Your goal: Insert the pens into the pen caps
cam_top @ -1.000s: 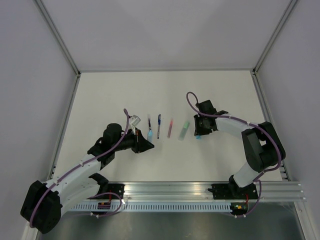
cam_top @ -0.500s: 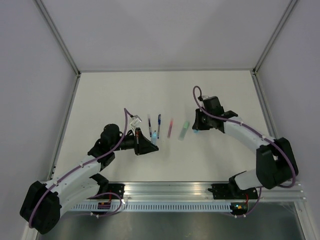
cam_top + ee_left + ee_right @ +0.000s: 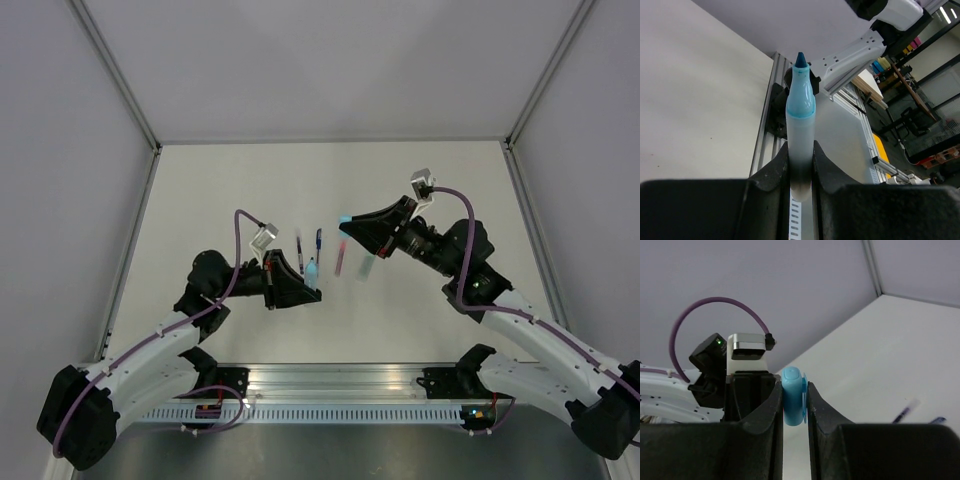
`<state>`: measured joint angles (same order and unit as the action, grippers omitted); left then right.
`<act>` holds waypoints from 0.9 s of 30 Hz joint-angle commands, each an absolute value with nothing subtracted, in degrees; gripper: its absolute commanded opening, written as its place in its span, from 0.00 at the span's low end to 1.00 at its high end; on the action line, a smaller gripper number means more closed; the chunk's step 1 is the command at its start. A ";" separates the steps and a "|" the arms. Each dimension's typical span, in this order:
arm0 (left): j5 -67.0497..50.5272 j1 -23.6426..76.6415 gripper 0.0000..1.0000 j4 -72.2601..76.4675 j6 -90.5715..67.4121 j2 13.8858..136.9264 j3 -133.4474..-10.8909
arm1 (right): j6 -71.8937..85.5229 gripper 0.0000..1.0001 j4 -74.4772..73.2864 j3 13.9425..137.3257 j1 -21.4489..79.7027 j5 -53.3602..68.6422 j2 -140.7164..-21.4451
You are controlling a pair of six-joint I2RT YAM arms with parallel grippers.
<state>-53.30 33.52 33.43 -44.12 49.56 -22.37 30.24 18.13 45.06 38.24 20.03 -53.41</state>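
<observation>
My left gripper (image 3: 303, 284) is shut on the pale blue marker (image 3: 310, 270), raised off the table with its bare blue tip pointing up; the left wrist view shows the marker (image 3: 800, 130) clamped between the fingers. My right gripper (image 3: 350, 222) is shut on a light blue pen cap (image 3: 345, 217), held in the air facing left toward the marker; in the right wrist view the cap (image 3: 793, 402) sits between the jaws. On the table lie the black pen (image 3: 299, 244), the dark blue pen (image 3: 318, 247), the pink pen (image 3: 341, 257) and the pale green marker (image 3: 367, 264).
The white table (image 3: 450, 180) is walled by grey panels and metal posts at the back corners. An aluminium rail (image 3: 400, 385) runs along the near edge with both arm bases on it.
My right gripper has lifted from the table beside the green marker and swung left, carrying the light blue cap. My left gripper has tilted up slightly with the blue marker.
</observation>
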 commanded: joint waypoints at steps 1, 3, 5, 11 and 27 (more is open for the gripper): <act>-55.46 33.93 0.02 43.23 -50.00 49.30 -23.20 | 35.15 0.00 33.12 42.19 40.94 21.36 -53.79; -55.55 34.01 0.02 43.42 -50.54 49.39 -23.64 | 35.86 0.00 35.76 42.28 41.92 21.53 -55.45; -55.81 34.10 0.02 44.21 -50.89 49.13 -23.82 | 37.95 0.00 39.26 41.93 43.59 21.71 -57.29; -55.28 34.10 0.02 42.11 -48.96 47.37 -24.17 | 38.15 0.00 40.70 41.48 48.25 17.23 -59.32; -55.20 34.10 0.02 42.28 -49.04 46.23 -23.38 | 35.42 0.00 39.46 40.96 53.35 11.43 -61.08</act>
<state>-54.15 33.89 39.55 -48.82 47.51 -22.46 36.67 36.64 40.95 52.82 13.17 -60.62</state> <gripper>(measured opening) 0.206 0.233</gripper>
